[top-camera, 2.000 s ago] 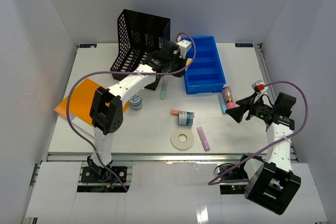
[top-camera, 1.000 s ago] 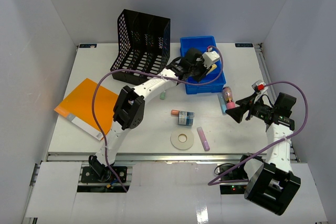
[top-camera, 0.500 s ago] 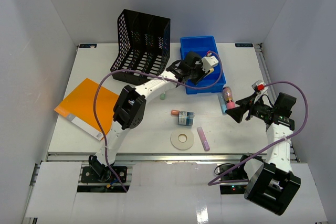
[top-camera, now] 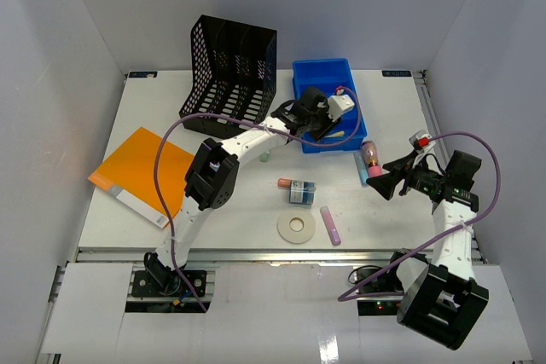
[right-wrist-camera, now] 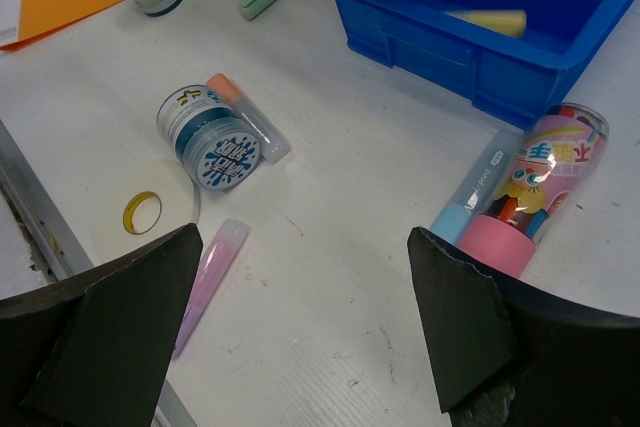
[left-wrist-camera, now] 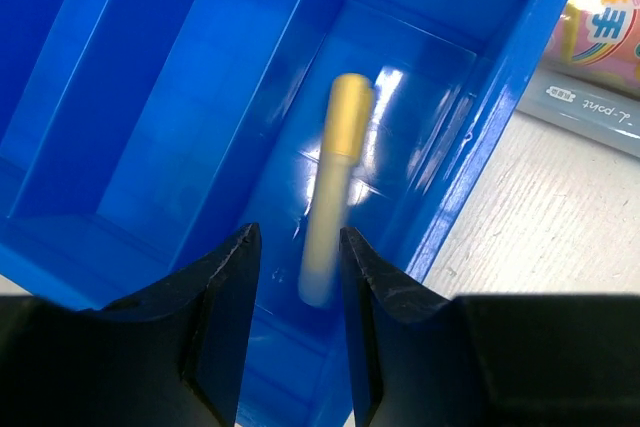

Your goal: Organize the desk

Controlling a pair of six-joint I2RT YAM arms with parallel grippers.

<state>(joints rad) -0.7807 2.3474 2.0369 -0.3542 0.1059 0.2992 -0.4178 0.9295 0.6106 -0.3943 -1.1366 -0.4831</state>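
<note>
Desk: we see the white desk (top-camera: 392, 104) spreading out on all sides beneath a blue tray (left-wrist-camera: 120, 117), which sits toward its far edge.
Left gripper: the left gripper (left-wrist-camera: 297, 247) hangs over the tray's nearest compartment, jaws parted and holding nothing.
Yellow marker: the yellow marker (left-wrist-camera: 333, 187) lies inside that compartment, straight below the gap between the jaws, its long axis along the compartment. It is blurred, so we cannot tell whether it is at rest.
Right gripper: the right gripper (right-wrist-camera: 305, 237) is spread wide and empty, over the desk on the tray's near-right side.
Next pick, as we judge it: a pink tube (right-wrist-camera: 540, 182) and a grey-blue pen (right-wrist-camera: 470, 192) lie side by side just off the tray's near-right corner, nearer the right arm.
</note>
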